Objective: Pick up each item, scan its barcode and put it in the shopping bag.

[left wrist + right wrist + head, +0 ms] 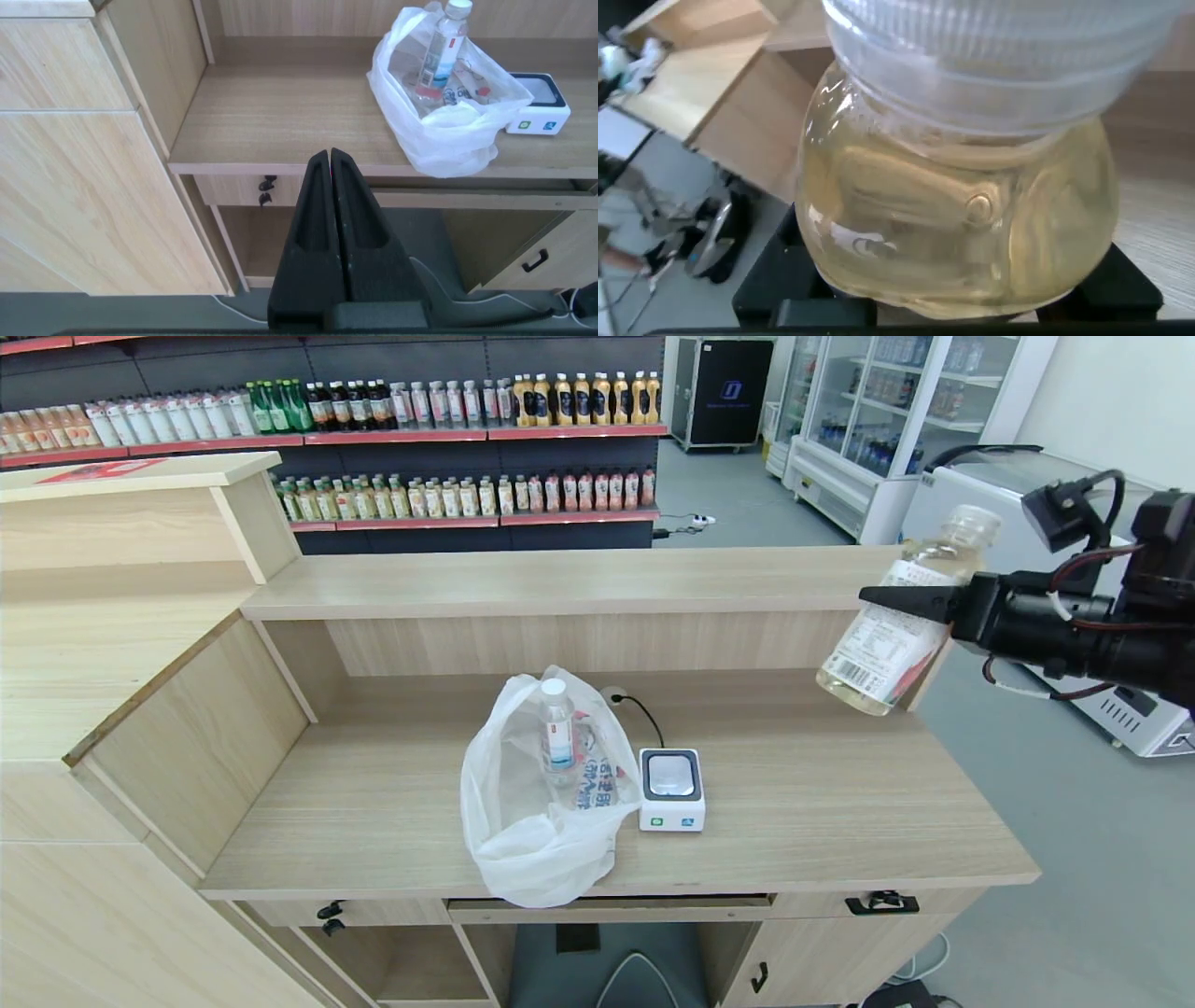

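Observation:
My right gripper (910,602) is shut on a clear bottle of pale yellow drink (892,625), held tilted in the air above the counter's right end, its barcode label facing down and outward. Close up, the bottle (957,196) sits between the black fingers. A white plastic shopping bag (537,793) stands open at the middle of the counter with a clear bottle (557,723) upright inside it. Just right of the bag lies the white barcode scanner (670,788). My left gripper (332,201) is shut on nothing, low in front of the counter's left side, with the bag (448,93) and scanner (544,105) beyond it.
The wooden counter (803,784) has a raised back ledge (560,581) and a taller side wall (112,616) on the left. A black cable (644,714) runs from the scanner to the back. Drink shelves and fridges stand behind.

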Tool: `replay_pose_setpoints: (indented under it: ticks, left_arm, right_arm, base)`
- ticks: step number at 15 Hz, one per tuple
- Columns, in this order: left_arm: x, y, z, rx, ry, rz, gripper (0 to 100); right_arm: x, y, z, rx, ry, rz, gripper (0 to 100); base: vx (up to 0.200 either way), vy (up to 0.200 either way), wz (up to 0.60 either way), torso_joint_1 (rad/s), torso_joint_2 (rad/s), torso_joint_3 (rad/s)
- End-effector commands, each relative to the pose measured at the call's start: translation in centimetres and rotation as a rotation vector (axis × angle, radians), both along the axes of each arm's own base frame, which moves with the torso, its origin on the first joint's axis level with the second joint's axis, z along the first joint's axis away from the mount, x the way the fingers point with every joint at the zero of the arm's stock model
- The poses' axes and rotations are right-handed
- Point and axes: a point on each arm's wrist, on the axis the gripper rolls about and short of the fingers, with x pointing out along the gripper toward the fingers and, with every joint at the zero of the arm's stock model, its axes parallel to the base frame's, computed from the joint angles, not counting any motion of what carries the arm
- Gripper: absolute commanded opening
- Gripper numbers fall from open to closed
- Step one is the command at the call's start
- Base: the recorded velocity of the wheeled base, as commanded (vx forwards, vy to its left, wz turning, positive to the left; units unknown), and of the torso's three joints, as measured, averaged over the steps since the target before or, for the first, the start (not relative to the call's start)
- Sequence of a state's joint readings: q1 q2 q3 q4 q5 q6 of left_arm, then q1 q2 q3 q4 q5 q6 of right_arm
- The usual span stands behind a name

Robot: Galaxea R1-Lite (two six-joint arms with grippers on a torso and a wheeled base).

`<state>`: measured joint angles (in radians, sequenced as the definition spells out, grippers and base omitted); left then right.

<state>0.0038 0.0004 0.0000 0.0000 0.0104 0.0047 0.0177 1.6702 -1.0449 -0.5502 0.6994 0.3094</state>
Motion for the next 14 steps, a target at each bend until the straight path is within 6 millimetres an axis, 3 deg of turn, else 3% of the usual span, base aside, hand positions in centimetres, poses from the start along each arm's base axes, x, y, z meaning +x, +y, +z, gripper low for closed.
replay_pose_setpoints:
  ticks: [1,4,7,11,14]
  left_arm:
    - [0.0,0.0,0.0,0.000,0.000,0.001,0]
    - [0.0,0.0,0.0,0.000,0.000,0.001,0]
    - [0.0,0.0,0.0,0.000,0.000,0.001,0]
    - [0.0,0.0,0.0,0.000,0.000,0.001,0]
    - [0.0,0.0,0.0,0.000,0.000,0.001,0]
  right_arm:
    - [-5.5,1.9,4.4,0.016,-0.075,0.162,0]
    - [-9.2,2.8,5.1,0.019,-0.021,0.249,0]
    - [-12.3,4.1,4.1,0.017,0.013,0.330,0]
    - [-13.2,5.8,4.1,0.026,0.027,0.418,0]
    - [-13.3,6.5,5.3,0.111,0.092,0.451,0]
  base:
    - [0.000,0.000,0.00,0.000,0.00,0.000]
    - [0.000,0.000,0.00,0.000,0.00,0.000]
    - [0.000,0.000,0.00,0.000,0.00,0.000]
    - [0.000,0.000,0.00,0.000,0.00,0.000]
    - [0.000,0.000,0.00,0.000,0.00,0.000]
